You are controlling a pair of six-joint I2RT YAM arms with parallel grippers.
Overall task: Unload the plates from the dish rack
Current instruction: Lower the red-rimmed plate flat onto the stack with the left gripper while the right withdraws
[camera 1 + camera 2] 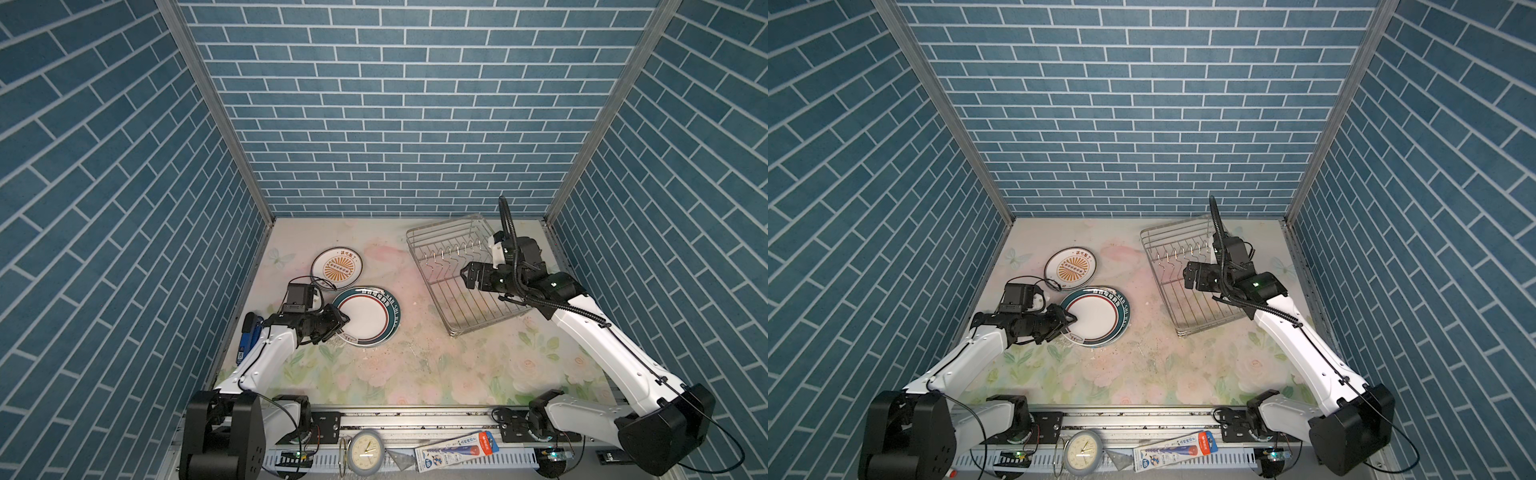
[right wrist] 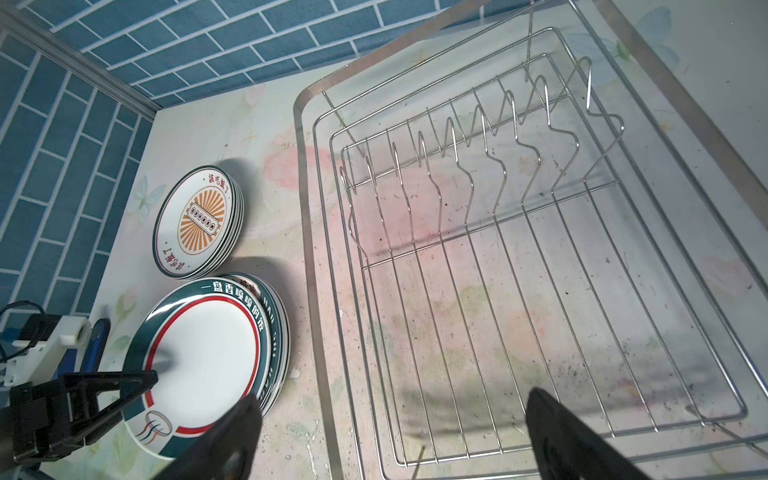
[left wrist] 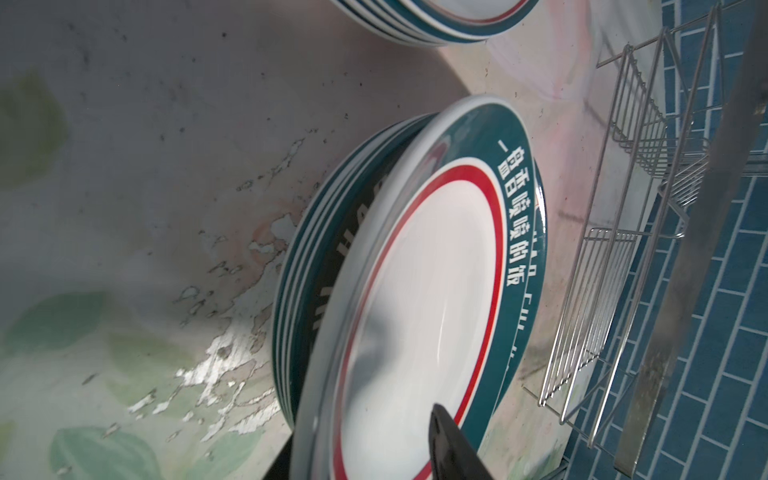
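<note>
Beside the empty dish rack (image 1: 453,291), the plates (image 1: 365,316) lie in two stacks on the counter (image 1: 415,374) — unloading looks nearly finished. The left gripper (image 1: 343,320) straddles the top plate's rim; whether it pinches, I cannot tell. The right gripper (image 1: 465,276) hangs open above the rack. Next — let go and back out level.

Table (image 1: 436,374) bears rack (image 1: 446,266), sunburst plates (image 1: 337,269), seemingly stacked green plates (image 1: 368,318).

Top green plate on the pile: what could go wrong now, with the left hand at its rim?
The top green plate lies off-centre on the green pile, so it may slide off if nudged. The left hand straddles its rim; pulling back carelessly could drag or tip it. The sunburst pile is close beside and could be struck.
</note>
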